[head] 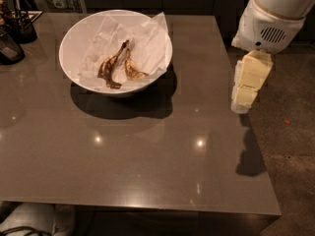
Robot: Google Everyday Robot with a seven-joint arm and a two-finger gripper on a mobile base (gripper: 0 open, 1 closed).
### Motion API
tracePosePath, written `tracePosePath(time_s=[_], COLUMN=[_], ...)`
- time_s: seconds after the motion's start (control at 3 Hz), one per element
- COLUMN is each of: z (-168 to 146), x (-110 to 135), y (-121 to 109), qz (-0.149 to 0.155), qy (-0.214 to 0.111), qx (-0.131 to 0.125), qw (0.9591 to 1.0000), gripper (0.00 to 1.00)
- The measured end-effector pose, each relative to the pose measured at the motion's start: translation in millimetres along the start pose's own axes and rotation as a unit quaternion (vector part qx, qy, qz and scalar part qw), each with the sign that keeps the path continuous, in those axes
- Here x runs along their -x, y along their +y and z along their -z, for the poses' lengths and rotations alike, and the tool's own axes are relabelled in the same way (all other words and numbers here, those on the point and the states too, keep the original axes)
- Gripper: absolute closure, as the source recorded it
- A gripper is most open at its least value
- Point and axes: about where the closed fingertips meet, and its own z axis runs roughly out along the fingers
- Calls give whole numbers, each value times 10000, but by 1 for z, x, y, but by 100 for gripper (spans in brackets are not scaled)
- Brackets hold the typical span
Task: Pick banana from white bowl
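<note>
The banana [116, 66] is blotched brown and yellow, two pieces meeting in a V. It lies on crumpled white paper [147, 38] inside the white bowl [67, 45] at the table's far side. My gripper [242, 104] hangs on the right, over the table's right edge, its cream fingers pointing down. It is well to the right of the bowl and touches nothing. The white arm housing [268, 26] sits above it.
The bowl stands on a grey-brown glossy table [147, 156]. Dark containers [12, 33] stand at the far left edge. The floor [290, 146] lies to the right of the table, and the gripper's shadow falls across the table's right edge.
</note>
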Motion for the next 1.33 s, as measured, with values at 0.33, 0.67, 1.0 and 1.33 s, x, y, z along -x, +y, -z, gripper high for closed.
tracePosePath(time_s=[0.33,0.67,1.0,1.33], z=[0,6,12,11], x=[5,34,105,113], y=[-5,-22,-66,-72], qz=[6,5,455,381], qy=[-79,-367,-457,-560], qx=[-107,-151,-222,-358], qw=[9999,9992,9977,9971], gripper=[0,0,0,0])
